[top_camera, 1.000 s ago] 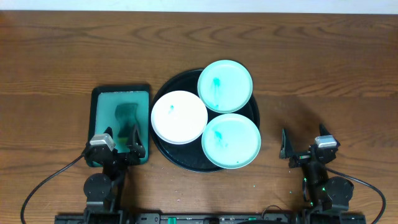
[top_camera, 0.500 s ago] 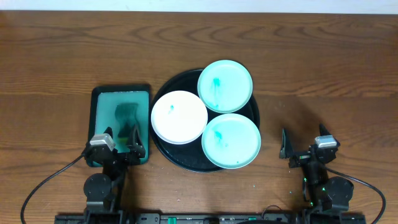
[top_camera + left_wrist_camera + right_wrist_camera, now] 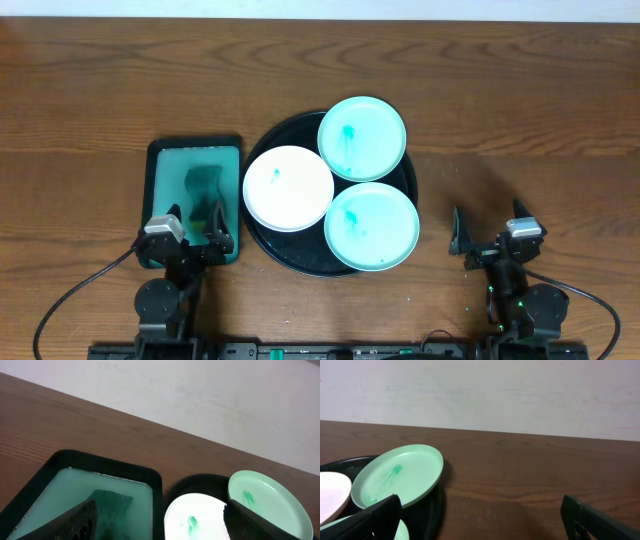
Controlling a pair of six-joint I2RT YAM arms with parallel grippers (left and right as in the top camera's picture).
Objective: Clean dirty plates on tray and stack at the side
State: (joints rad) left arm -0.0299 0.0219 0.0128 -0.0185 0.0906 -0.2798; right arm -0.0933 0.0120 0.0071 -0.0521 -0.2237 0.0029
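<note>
**Nothing moves: cleaning not begun**

Over the last second nothing shifts. Both arms sit parked at the near edge of the worktop (image 3: pixel 500 100). The left fingers (image 3: pixel 219 232) stand wide open and empty above the near end of the teal tray (image 3: pixel 165 170), where a sponge (image 3: pixel 205 190) lies. The right fingers (image 3: pixel 458 232), wider still and empty, are well right of the tray (image 3: pixel 290 252). All three plates (image 3: pixel 288 188) lie on the round black tray, smeared and unstacked. The sponge looks the likely first pick.
</note>
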